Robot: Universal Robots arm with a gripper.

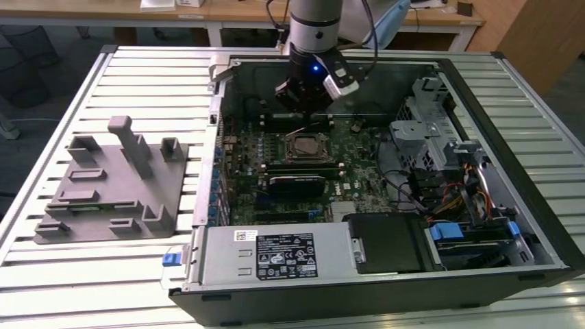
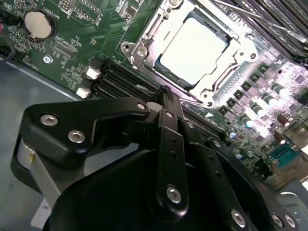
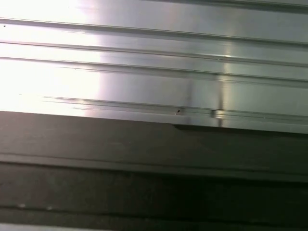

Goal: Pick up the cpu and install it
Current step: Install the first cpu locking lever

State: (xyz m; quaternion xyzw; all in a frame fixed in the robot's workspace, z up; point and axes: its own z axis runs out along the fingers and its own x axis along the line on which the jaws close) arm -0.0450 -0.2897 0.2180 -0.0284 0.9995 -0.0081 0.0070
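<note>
Tool (image 2: 166,94) is pinched together, holding nothing, just beside the cpu (image 2: 192,50) seated in its socket (image 2: 139,48); computer case (image 1: 512,103) lies on the ribbed metal table (image 1: 137,75).

Hemmed in above the socket (image 1: 306,145) by the gripper (image 1: 302,103) and arm; walled on the exterior view's right by drive cages (image 1: 429,130) and cables (image 1: 439,199). Open over the slatted table (image 1: 137,75) around the grey tray (image 1: 109,185).

Glossy silvery metal cpu (image 2: 192,48), matt black gripper (image 2: 166,94), ribbed brushed-aluminium table (image 1: 137,75).
</note>
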